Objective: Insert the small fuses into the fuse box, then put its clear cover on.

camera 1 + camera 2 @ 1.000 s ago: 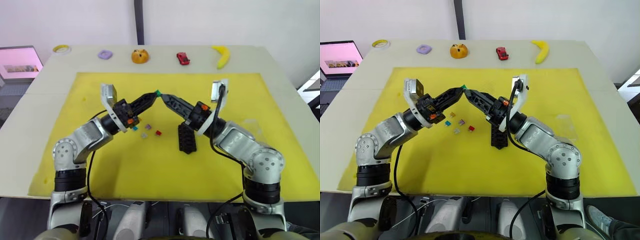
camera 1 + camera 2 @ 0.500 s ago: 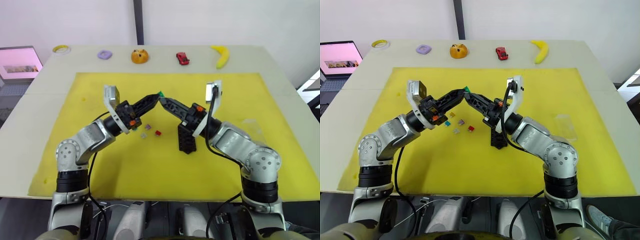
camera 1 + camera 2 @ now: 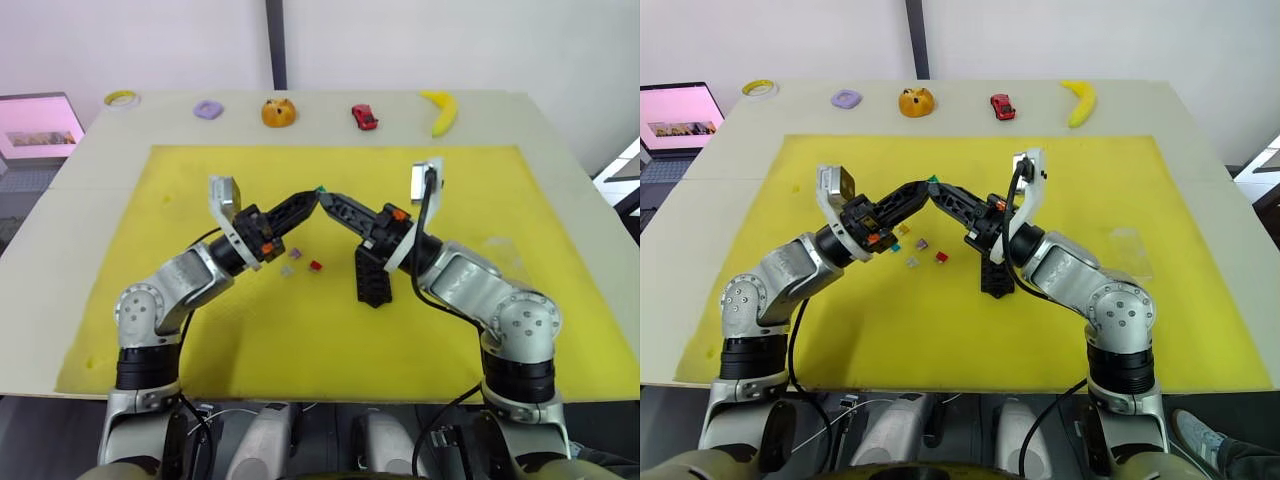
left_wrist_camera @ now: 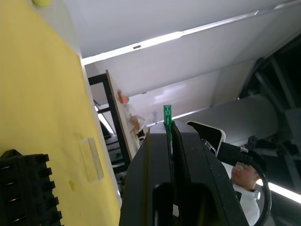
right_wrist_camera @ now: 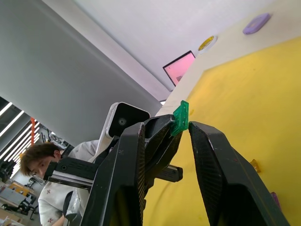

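Left gripper [image 3: 313, 196]: clenched on a green fuse [image 4: 167, 114], which pokes out beyond its fingertips, centre of the head view, held above the mat.
Right gripper [image 3: 326, 197]: closing; its fingers [image 5: 211, 141] stand apart on either side of the green fuse without visibly pressing on it, tip to tip with the left gripper.
Step in hand: apparently a hand-over of the fuse from left gripper to right, ahead of insertion.
Fuse box [image 3: 372, 276]: black, lying on the yellow mat [image 3: 300, 340] just below the right gripper, right of centre; whether any slot is filled cannot be told.
Loose fuses [image 3: 316, 265]: small coloured chips on the mat, left of the box, below the left gripper.
Clear cover [image 3: 1130, 252]: faint rectangle on the mat, right of the right arm, well apart from the box.
Risk: the fuse is tiny and gripped by its edge; if the left gripper lets go before the right one has closed squarely, it could drop onto the mat or twist askew, spoiling alignment with a slot.
Surroundings: along the top edge of the table [image 3: 560, 130] lie a tape ring [image 3: 122, 98], a purple piece [image 3: 209, 109], an orange object [image 3: 279, 112], a red toy car [image 3: 365, 117] and a banana [image 3: 440, 111]; a screen [image 3: 35, 122] at upper left.
Obstruction: nothing lies between the grippers and the box.
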You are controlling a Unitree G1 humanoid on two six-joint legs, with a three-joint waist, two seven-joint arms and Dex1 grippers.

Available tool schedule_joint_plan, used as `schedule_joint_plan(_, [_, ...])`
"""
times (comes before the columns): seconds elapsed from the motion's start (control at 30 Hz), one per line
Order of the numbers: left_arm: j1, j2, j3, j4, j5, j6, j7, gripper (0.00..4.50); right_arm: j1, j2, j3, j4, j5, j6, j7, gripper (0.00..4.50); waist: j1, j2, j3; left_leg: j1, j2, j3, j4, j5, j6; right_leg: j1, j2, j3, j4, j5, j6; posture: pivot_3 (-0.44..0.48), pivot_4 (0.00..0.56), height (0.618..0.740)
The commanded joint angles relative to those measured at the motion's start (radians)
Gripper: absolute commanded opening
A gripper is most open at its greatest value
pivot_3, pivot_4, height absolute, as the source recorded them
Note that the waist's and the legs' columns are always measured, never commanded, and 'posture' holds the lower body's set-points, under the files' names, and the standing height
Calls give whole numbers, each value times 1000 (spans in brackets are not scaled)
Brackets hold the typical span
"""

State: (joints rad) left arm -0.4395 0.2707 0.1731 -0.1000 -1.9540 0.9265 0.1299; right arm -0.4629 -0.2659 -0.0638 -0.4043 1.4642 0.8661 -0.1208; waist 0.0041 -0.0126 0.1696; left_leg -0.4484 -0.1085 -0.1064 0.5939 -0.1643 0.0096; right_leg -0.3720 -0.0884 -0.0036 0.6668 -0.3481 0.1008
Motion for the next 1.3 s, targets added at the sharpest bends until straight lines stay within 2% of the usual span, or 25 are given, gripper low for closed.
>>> schedule_joint_plan(0.03, [-3, -5, 6, -42, -18, -7, 3, 0, -21, 3, -6, -10, 19, -13, -4, 1297, -1, 0, 0, 0, 0, 0, 0, 0, 0, 0, 0, 0, 0, 0, 0, 0, 150, 735])
schedule_joint_plan(0.1, [-2, -9, 3, -46, -18, -6, 6, 0, -22, 3, -10, -7, 27, -15, -8, 720, -1, 0, 0, 0, 0, 0, 0, 0, 0, 0, 0, 0, 0, 0, 1, 0, 150, 735])
schedule_joint_plan(0.13, [-1, -9, 2, -47, -18, -5, 7, 0, -23, 2, -11, -6, 29, -14, -10, 207, 0, 0, 0, 0, 0, 0, 0, 0, 0, 0, 0, 0, 0, 0, 1, 0, 150, 735])
schedule_joint_plan(0.17, [-2, -10, 1, -46, -18, -4, 7, 0, -24, 1, -11, -6, 28, -14, -10, 60, 0, 0, 0, 0, 0, 0, 0, 0, 0, 0, 0, 0, 0, 0, 1, 0, 150, 735])
schedule_joint_plan(1.2, [-6, -14, -16, -25, -18, -29, 48, 0, -40, 6, -6, -17, 76, -20, -16, 60, -1, 0, 0, 0, 0, 0, 0, 0, 0, 1, 0, 0, 1, 1, 2, 0, 150, 735])
schedule_joint_plan(1.3, [-2, -8, -8, -20, -18, -31, 58, 1049, -40, 6, -9, -27, 93, -23, -8, 0, -2, 0, 0, 0, 0, 0, 0, 0, 0, 1, 0, 0, 1, 1, 2, 0, 150, 735])
